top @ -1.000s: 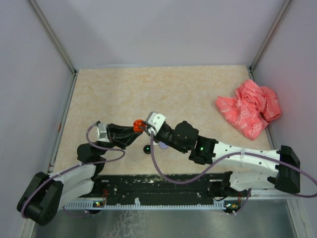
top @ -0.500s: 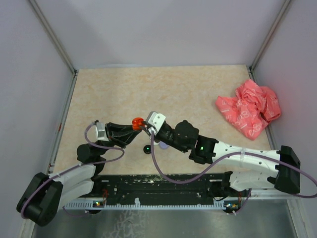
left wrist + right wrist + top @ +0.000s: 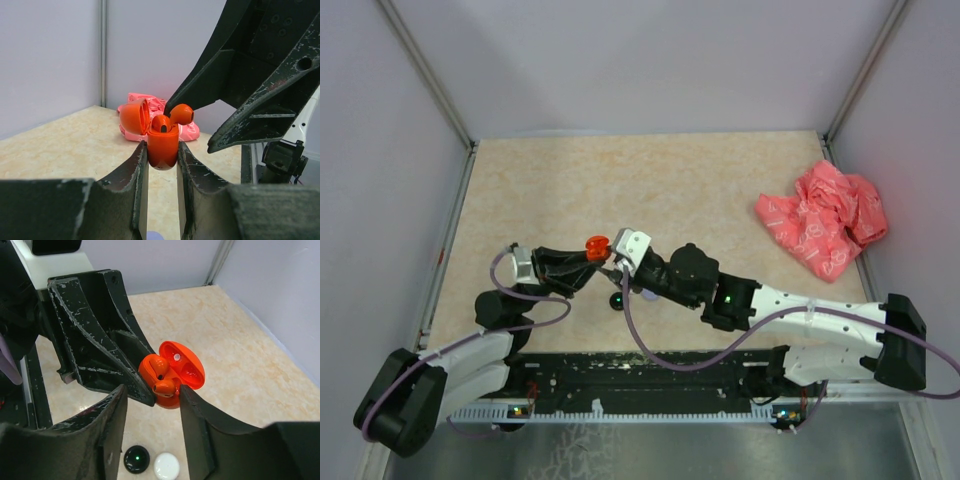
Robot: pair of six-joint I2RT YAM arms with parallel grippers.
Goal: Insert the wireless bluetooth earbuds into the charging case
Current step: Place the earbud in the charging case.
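Over the tabletop, towards its near edge, the left jaws clamp the red charging case upright with its lid open, presenting it for loading. The right jaws stand parted beside it. 2 red earbuds sit in its wells, apparently not fully seated.

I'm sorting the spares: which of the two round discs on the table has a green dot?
The black disc, left of the white disc in the right wrist view; the white one is plain.
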